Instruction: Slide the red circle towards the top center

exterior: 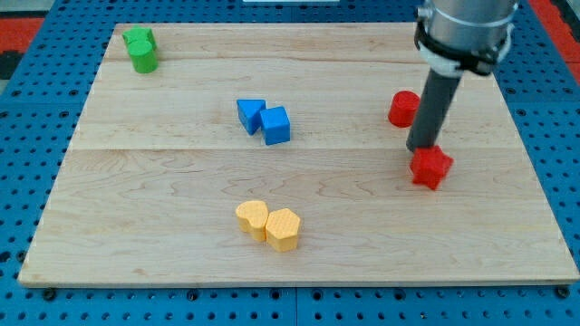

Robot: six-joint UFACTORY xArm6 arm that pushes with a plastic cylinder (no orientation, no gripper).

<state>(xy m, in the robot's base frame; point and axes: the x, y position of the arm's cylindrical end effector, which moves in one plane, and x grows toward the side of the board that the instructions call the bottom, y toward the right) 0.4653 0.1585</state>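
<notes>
The red circle [402, 109] lies on the wooden board [299, 244] at the view's right, partly hidden behind my rod. A second red block [430, 167], star-like in shape, sits just below it. My tip [420, 149] rests on the board between the two red blocks, touching or nearly touching the top left of the lower red block and just below right of the red circle.
Two blue blocks [264, 119] sit side by side near the board's middle. Two green blocks [140, 49] stand at the top left corner. Two yellow blocks [269, 224] lie near the bottom centre. A blue pegboard [36, 109] surrounds the board.
</notes>
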